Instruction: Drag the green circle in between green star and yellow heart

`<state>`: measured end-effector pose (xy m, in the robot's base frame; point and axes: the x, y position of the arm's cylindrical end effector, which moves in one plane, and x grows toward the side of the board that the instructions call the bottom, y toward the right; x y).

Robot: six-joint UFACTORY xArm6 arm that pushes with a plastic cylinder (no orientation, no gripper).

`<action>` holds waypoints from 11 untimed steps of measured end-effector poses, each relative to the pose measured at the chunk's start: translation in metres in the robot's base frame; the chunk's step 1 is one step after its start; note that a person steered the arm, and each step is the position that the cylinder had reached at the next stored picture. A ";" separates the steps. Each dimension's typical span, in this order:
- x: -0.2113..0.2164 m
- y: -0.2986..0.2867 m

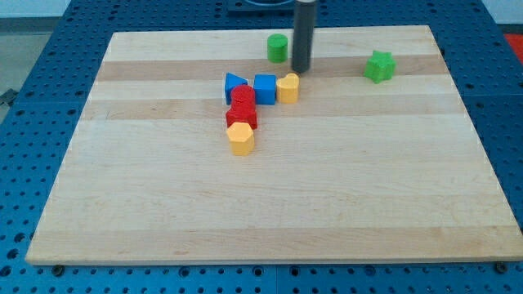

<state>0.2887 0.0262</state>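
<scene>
Standing upright, rod with my tip (301,71) just at 4 o'clock of green circle (278,48), just behind yellow heart (288,87); no gripper fitted, nothing held. Green star (379,67) well apart at 3 o'clock. Wooden board (327,188), pale, on blue perforated table (49,98).

One raised camera looks obliquely down across the whole board (270,212).
</scene>
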 end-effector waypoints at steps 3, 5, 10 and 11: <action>-0.062 -0.069; -0.019 0.019; 0.058 0.055; 0.078 0.082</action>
